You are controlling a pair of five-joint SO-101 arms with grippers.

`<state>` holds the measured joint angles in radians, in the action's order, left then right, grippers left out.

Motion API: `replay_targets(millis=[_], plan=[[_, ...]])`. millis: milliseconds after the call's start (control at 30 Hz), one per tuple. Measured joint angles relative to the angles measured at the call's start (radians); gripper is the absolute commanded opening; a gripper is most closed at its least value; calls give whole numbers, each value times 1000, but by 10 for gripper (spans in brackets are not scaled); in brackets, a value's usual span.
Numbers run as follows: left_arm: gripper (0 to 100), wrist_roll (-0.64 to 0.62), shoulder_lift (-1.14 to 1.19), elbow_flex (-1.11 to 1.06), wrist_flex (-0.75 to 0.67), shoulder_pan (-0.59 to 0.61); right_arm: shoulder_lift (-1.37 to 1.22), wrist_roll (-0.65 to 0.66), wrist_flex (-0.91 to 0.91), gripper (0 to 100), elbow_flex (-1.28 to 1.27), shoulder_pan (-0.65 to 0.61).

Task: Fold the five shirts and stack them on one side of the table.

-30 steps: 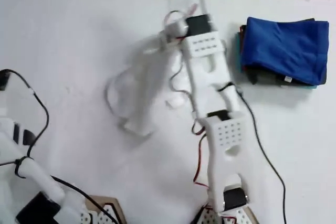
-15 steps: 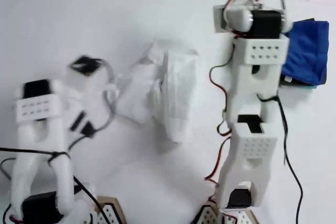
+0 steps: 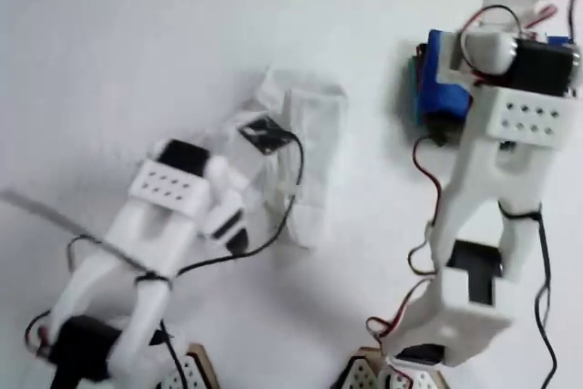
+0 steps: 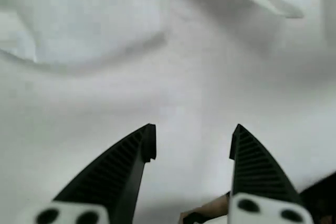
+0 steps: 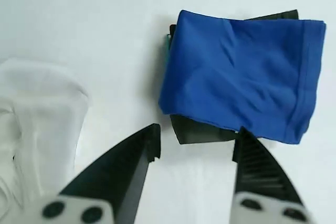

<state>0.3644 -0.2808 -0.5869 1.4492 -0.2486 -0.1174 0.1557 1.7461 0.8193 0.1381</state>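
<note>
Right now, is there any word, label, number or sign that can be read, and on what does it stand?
There are none to read. The blue shirt, the white shirt and the table show no print.

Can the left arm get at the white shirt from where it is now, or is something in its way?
Probably yes. The left gripper is open and hangs right at the white shirt, with nothing between it and the cloth. The right gripper is away by the folded stack.
</note>
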Motion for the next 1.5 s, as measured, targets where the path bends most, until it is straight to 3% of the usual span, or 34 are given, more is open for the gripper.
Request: replay_targets(millis=[267, 567, 833, 1067, 1333, 1500], plan=[[248, -110, 333, 169, -3, -80, 166, 0, 0, 224, -160, 11], [248, -230, 410, 483, 186, -140, 192, 0, 0, 224, -258, 11], [248, -414, 414, 505, 190, -305, 192, 0, 0, 223, -258, 11], [247, -539, 434, 505, 121, -318, 192, 0, 0, 223, -258, 11], [244, -591, 663, 548, 71, -318, 192, 0, 0, 223, -258, 11], [121, -591, 764, 657, 95, -318, 192, 0, 0, 223, -261, 11]])
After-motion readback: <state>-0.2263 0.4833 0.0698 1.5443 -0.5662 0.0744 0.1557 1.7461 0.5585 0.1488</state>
